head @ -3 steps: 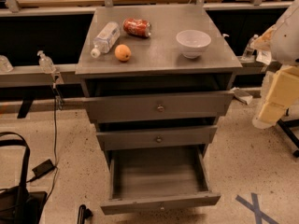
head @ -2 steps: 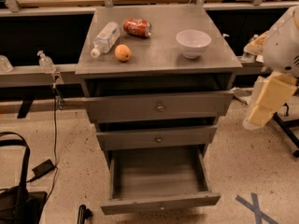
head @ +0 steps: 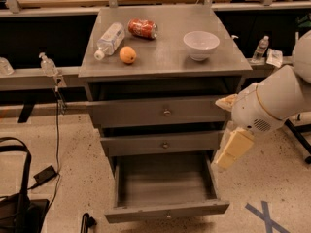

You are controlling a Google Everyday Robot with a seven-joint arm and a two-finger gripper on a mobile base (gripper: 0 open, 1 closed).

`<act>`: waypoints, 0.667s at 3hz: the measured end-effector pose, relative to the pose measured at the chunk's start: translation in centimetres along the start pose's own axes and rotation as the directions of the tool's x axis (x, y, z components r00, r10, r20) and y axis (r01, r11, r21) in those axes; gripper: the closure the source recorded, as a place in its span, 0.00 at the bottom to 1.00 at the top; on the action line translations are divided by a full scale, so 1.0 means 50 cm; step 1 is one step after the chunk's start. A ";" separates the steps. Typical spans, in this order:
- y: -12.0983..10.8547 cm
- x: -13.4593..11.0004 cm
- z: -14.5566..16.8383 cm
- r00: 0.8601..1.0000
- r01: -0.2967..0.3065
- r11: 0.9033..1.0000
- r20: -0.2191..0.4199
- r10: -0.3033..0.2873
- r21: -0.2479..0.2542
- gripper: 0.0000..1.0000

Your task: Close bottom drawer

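The bottom drawer (head: 166, 211) stands pulled out; the gripper (head: 233, 149) hangs above its right edge, its jaws wide open

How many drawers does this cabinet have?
3: top drawer under the tabletop, middle drawer below it, bottom drawer pulled wide open lowest. None seems hidden. The gripper hangs by the middle drawer's right end.

One cabinet (head: 165, 62) has three grey drawers, the bottom drawer (head: 167, 211) among them. On top are one white bowl (head: 200, 44), one orange (head: 128, 55), one red can (head: 143, 28) and one plastic bottle (head: 110, 39). Far back stand one pump bottle (head: 47, 64) at left and one water bottle (head: 261, 47) at right. One gripper (head: 226, 158) hangs at the right of the drawers.
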State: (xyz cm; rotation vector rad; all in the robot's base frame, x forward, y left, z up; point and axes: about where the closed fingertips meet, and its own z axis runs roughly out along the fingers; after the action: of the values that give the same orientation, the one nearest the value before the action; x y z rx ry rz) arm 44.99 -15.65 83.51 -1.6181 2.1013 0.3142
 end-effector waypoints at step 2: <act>-0.004 -0.017 0.070 0.999 0.045 0.998 0.002 -0.045 -0.051 0.00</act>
State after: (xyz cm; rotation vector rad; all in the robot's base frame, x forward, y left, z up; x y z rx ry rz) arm 46.12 -13.43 80.93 -1.6916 2.0690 0.3556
